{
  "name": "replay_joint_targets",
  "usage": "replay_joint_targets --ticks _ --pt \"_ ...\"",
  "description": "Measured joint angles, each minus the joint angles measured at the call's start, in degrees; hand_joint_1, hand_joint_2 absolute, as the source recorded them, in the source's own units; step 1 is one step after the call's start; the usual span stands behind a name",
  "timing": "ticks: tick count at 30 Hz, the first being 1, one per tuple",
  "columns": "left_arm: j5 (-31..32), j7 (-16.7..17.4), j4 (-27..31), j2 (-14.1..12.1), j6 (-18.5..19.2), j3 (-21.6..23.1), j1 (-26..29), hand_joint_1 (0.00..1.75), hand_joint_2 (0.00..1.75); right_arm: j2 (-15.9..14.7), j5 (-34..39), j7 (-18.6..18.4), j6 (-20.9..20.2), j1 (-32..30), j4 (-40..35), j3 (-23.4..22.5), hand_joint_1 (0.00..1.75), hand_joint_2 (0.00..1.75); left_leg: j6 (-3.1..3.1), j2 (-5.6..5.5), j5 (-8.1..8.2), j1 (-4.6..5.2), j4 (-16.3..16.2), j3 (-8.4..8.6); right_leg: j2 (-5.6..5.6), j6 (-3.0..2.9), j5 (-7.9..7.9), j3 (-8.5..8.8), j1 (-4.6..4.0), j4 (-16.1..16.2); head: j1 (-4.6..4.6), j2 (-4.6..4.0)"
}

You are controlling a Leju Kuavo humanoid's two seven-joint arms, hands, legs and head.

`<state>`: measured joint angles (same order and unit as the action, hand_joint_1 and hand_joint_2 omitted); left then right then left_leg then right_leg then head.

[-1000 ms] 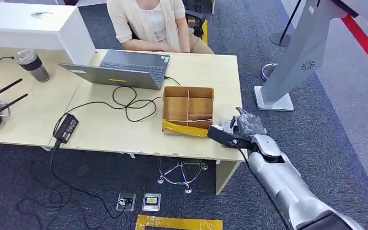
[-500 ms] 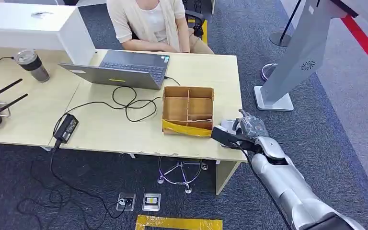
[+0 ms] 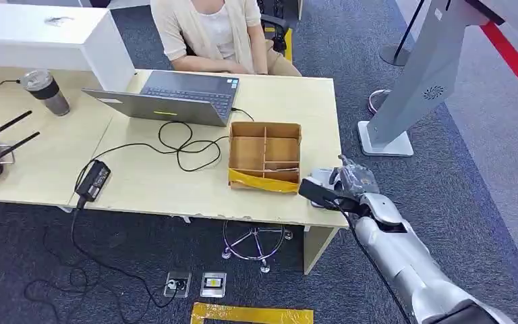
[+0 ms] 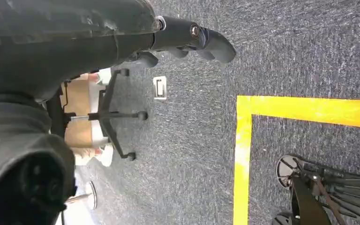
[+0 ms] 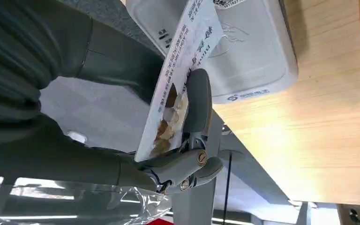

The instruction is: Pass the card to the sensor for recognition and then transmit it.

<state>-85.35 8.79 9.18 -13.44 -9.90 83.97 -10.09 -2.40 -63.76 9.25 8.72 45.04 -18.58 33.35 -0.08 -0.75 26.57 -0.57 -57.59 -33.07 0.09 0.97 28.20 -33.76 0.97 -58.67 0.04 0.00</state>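
My right hand (image 3: 346, 183) hovers at the table's front right corner, beside the cardboard box. It grips a printed card (image 5: 180, 70) between thumb and fingers (image 5: 196, 101), tilted on edge just over the white card sensor (image 5: 251, 47). The sensor (image 3: 320, 178) lies flat on the table, partly hidden by the hand in the head view. Whether the card touches the sensor I cannot tell. My left hand (image 4: 187, 40) hangs over the carpet with open fingers and holds nothing.
A divided cardboard box (image 3: 265, 155) with yellow tape sits left of the sensor. A laptop (image 3: 175, 98), cables (image 3: 182, 145) and a power brick (image 3: 93, 180) lie further left. A person (image 3: 209, 34) sits behind the table (image 3: 175, 182). A grey kiosk stand (image 3: 411, 88) rises at right.
My right hand with the card has drifted slightly right and toward the table's front edge. Nothing else has moved.
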Motion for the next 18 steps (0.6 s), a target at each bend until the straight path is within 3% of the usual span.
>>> replay_joint_targets --ticks 18 --pt "1.0 -0.9 0.0 -0.3 0.6 0.0 -0.1 0.00 0.00 -1.1 -2.0 -0.7 0.7 3.2 0.0 0.0 1.75 1.75 0.00 0.01 0.00 0.00 0.0 -0.01 0.01 0.00 -0.01 0.01 0.00 0.0 -0.02 0.00"
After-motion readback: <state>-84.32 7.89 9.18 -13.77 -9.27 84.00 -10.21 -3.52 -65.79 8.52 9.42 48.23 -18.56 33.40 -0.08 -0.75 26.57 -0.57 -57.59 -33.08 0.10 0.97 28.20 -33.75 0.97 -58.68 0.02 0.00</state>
